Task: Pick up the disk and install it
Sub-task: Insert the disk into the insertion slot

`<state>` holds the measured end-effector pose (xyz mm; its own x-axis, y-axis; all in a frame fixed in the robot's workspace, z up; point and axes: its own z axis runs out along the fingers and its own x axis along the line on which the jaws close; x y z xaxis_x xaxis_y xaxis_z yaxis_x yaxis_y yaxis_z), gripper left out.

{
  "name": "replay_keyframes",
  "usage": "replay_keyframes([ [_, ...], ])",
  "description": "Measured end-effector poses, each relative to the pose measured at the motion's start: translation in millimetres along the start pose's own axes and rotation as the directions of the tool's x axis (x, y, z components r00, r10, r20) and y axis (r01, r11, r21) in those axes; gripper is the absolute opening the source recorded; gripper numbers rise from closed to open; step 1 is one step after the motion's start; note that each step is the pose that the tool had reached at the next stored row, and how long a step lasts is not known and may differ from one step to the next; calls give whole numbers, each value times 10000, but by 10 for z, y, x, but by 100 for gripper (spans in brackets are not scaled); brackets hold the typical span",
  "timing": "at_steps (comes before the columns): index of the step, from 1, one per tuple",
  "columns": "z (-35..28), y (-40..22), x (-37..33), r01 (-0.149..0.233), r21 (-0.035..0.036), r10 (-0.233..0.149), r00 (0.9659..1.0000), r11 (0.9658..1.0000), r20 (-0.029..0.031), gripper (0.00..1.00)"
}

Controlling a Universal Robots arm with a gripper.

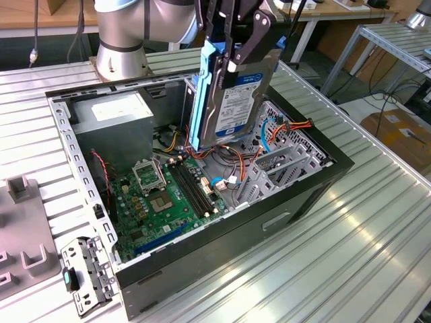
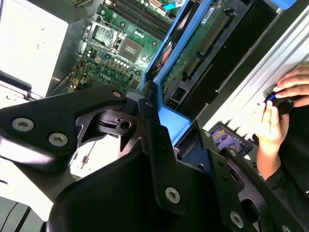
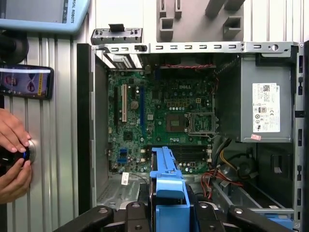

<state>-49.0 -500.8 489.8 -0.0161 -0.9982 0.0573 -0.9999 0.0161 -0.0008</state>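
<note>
The disk (image 1: 237,94), a silver-grey drive with a white and blue label, hangs upright in a light blue carrier (image 1: 196,101) above the open computer case (image 1: 289,195). My gripper (image 1: 232,57) is shut on the disk and carrier from above, over the drive cage (image 1: 283,158) at the exterior view's right. In the second wrist view the disk's green circuit side (image 2: 203,43) runs along the blue carrier (image 2: 169,123) between black fingers (image 2: 149,140). The first wrist view has the carrier (image 3: 169,183) over the case floor, beside the motherboard (image 3: 164,116).
A grey power supply (image 1: 111,118) fills the case's back corner, with orange and red cables (image 1: 296,126) near the cage. A metal bracket (image 1: 84,272) and grey fixture (image 1: 20,222) lie outside. A person's hands (image 3: 12,159) and a phone (image 3: 26,82) rest on the ribbed table.
</note>
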Motion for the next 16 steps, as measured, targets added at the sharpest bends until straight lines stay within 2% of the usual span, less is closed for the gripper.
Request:
replay_keyframes([
  [5,10,-138,-3,0,0,0,10000,10000,0,37],
  [10,18,-249,-2,0,0,0,10000,10000,-3,37],
  [16,41,-260,86,0,0,0,10000,10000,-3,37],
])
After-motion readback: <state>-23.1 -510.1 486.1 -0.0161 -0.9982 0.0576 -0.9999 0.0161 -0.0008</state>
